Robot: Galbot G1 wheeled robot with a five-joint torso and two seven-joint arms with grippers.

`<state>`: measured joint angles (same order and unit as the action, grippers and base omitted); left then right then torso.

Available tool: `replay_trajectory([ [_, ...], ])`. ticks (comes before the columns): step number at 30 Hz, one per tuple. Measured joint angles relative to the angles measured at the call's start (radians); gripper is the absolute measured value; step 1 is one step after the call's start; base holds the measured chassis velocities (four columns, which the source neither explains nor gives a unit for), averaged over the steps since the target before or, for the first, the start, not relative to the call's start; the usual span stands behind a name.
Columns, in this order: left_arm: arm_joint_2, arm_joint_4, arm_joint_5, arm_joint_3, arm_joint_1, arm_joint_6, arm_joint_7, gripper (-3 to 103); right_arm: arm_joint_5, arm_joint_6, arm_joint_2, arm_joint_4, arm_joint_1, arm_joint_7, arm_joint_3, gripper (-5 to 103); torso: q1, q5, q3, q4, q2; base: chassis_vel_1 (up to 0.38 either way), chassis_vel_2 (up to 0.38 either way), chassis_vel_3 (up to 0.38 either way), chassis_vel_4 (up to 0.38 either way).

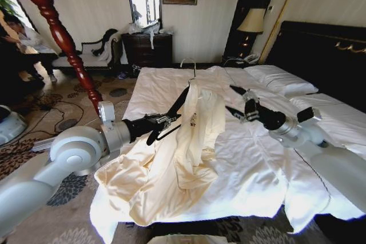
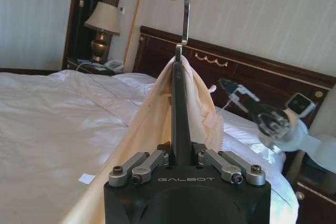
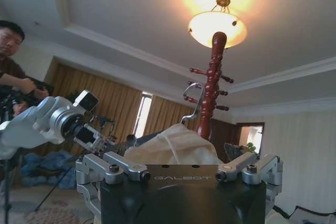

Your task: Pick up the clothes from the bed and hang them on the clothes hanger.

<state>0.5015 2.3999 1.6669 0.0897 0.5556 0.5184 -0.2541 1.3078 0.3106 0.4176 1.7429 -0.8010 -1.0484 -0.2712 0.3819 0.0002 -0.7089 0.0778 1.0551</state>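
Left gripper [image 1: 163, 123] pinches the clothes hanger [image 1: 178, 104], the clothes [image 1: 189, 141] draped over it above the bed's [image 1: 257, 170] foot edge; right gripper [image 1: 237, 101] hovers spread beside; best to lift level so fabric stays on.

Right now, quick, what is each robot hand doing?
Left gripper: shut on the clothes hanger, with the clothes draped over it.
Right gripper: open, holding nothing, beside the clothes above the bed.
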Motion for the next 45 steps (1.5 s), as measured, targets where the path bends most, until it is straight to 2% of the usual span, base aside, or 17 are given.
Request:
replay_trajectory([
  [4, -0.001, 0.012, 0.001, -0.006, -0.003, 0.006, 0.019, 18, -0.017, -0.025, 0.017, -0.08, 0.07, -0.06, 0.035, 100, 0.0, -0.0001, 0.0, 0.0, 0.0, 0.0, 0.0, 0.0, 0.0],
  [13, 0.0, 0.026, 0.006, -0.024, -0.022, 0.02, 0.048, 18, -0.041, -0.061, 0.047, -0.24, 0.194, -0.134, 0.081, 100, 0.0, -0.0001, 0.0, 0.0, 0.0, 0.0, 0.0, 0.0, 0.0],
  [15, 0.004, 0.028, 0.007, -0.032, -0.028, 0.024, 0.054, 18, -0.061, -0.101, 0.054, -0.294, 0.232, -0.19, 0.089, 100, 0.0, -0.0001, 0.0, 0.0002, 0.0, 0.0, 0.0, 0.0, 0.0],
  [16, 0.004, 0.028, 0.007, -0.032, -0.028, 0.024, 0.054, 18, -0.061, -0.101, 0.054, -0.294, 0.232, -0.19, 0.089, 100, 0.0, -0.0001, 0.0, 0.0002, 0.0, 0.0, 0.0, 0.0, 0.0],
  [20, 0.018, 0.03, 0.007, -0.058, -0.056, 0.028, 0.061, 18, -0.133, -0.161, 0.064, -0.348, 0.269, -0.313, 0.097, 100, 0.0, -0.0002, 0.0, 0.0001, 0.0, 0.0, 0.0, 0.0, 0.0],
  [21, 0.018, 0.03, 0.007, -0.058, -0.056, 0.028, 0.061, 18, -0.133, -0.161, 0.064, -0.348, 0.269, -0.313, 0.097, 100, 0.0, -0.0002, 0.0, 0.0001, 0.0, 0.0, 0.0, 0.0, 0.0],
  [28, 0.033, 0.024, 0.004, -0.107, -0.112, 0.03, 0.081, 18, -0.171, -0.197, 0.1, -0.389, 0.303, -0.439, 0.117, 100, 0.0, 0.0, 0.0, 0.0001, 0.0, 0.0, 0.0, 0.0, 0.0],
  [45, 0.056, 0.02, -0.006, -0.16, -0.126, 0.049, 0.113, 18, -0.253, -0.213, 0.168, -0.432, 0.369, -0.495, 0.171, 100, 0.0, -0.0003, 0.0, 0.0001, 0.0, 0.0, 0.0, 0.0, 0.0],
])
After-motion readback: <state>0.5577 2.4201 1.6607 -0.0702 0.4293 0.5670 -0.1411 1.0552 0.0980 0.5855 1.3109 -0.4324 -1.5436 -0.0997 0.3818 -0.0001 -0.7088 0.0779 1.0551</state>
